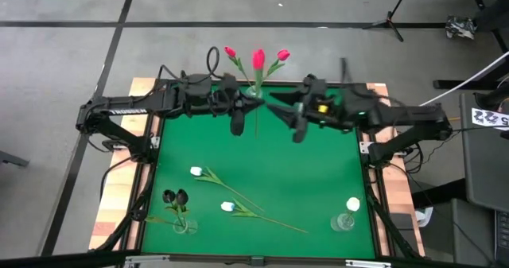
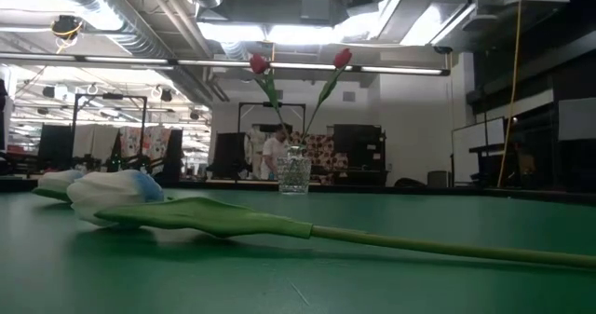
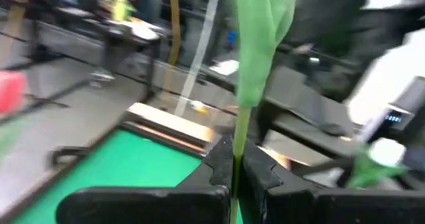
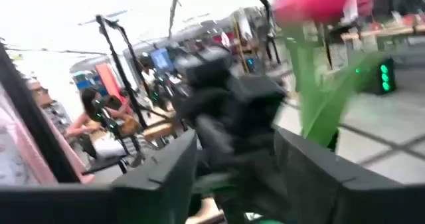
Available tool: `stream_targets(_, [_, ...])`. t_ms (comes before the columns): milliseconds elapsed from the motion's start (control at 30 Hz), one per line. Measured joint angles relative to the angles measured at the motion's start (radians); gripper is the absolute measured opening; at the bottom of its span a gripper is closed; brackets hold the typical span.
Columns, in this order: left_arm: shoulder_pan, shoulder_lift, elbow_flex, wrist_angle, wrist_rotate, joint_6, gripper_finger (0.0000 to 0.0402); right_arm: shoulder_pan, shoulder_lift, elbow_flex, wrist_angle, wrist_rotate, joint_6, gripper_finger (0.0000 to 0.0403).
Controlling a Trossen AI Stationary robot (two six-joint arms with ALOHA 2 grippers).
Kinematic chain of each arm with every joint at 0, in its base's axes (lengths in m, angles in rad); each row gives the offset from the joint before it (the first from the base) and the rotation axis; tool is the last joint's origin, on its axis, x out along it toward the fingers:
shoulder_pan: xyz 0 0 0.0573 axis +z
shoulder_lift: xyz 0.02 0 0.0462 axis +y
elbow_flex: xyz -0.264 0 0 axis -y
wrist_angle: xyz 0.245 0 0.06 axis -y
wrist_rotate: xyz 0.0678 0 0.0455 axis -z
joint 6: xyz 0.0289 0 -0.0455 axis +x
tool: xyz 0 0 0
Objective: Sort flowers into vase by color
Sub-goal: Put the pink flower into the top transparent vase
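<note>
While the left gripper (image 1: 253,101) was shut on a red tulip's stem (image 3: 240,127) at the far vase (image 2: 294,174) and the right gripper (image 1: 280,113) stood open beside it, two white tulips (image 1: 208,175) lay unsorted on the mat (image 1: 318,172).

The table top (image 1: 262,165) is covered in a smooth, matt green sheet, and pale bare wood (image 1: 119,212) shows along its edges. The vase (image 2: 294,175) at the far edge is clear cut glass with a faceted, glinting wall. On the sheet in front of that vase, the white tulip (image 2: 112,190) has a soft cloth-like head and a smooth plastic-looking stem. The left gripper (image 3: 237,174) has dull black plastic-looking fingers.
</note>
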Motion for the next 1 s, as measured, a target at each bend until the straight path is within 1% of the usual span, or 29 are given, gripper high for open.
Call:
stream_targets(100, [0.027, 0.000, 0.000, 0.004, -0.033, 0.018, 0.0002, 0.001, -0.045, 0.001, -0.003, -0.026, -0.035, 0.0223])
stream_targets(200, [0.050, 0.000, 0.000, 0.004, -0.057, 0.065, 0.0001, 0.001, -0.096, 0.001, -0.009, -0.051, -0.045, 0.0228])
stream_targets(267, [0.061, 0.001, -0.001, 0.006, -0.105, 0.118, 0.0001, 0.001, -0.134, 0.001, -0.018, -0.064, -0.046, 0.0229])
stream_targets(333, [0.070, 0.001, -0.029, 0.056, -0.162, 0.168, 0.0001, 0.001, -0.167, 0.002, -0.040, -0.079, -0.046, 0.0229])
stream_targets(367, [0.074, 0.001, -0.053, 0.089, -0.187, 0.180, 0.0001, 0.001, -0.180, 0.002, -0.052, -0.086, -0.046, 0.0229])
stream_targets(433, [0.084, 0.004, -0.119, 0.188, -0.202, 0.187, 0.0001, 0.001, -0.202, 0.002, -0.081, -0.089, -0.046, 0.0229])
stream_targets(533, [0.105, 0.004, -0.254, 0.405, -0.204, 0.214, 0.0001, 0.001, -0.226, 0.002, -0.116, -0.089, -0.046, 0.0229])
stream_targets(667, [0.146, 0.006, -0.445, 0.700, -0.208, 0.391, 0.0001, 0.000, -0.234, 0.002, -0.154, -0.088, -0.046, 0.0230])
stream_targets(733, [0.182, 0.013, -0.503, 0.830, -0.207, 0.449, 0.0000, 0.000, -0.231, 0.001, -0.179, -0.088, -0.046, 0.0230])
stream_targets(767, [0.206, 0.023, -0.520, 0.878, -0.207, 0.449, 0.0000, 0.000, -0.231, 0.000, -0.190, -0.088, -0.045, 0.0230])
stream_targets(833, [0.253, 0.062, -0.536, 0.923, -0.210, 0.417, 0.0000, -0.001, -0.231, 0.000, -0.196, -0.088, -0.045, 0.0230])
stream_targets(900, [0.287, 0.129, -0.534, 0.957, -0.209, 0.401, 0.0000, -0.001, -0.230, 0.000, -0.200, -0.085, -0.045, 0.0230])
stream_targets(1000, [0.307, 0.221, -0.507, 1.001, -0.200, 0.400, 0.0000, -0.001, -0.227, 0.000, -0.204, -0.088, -0.045, 0.0230])
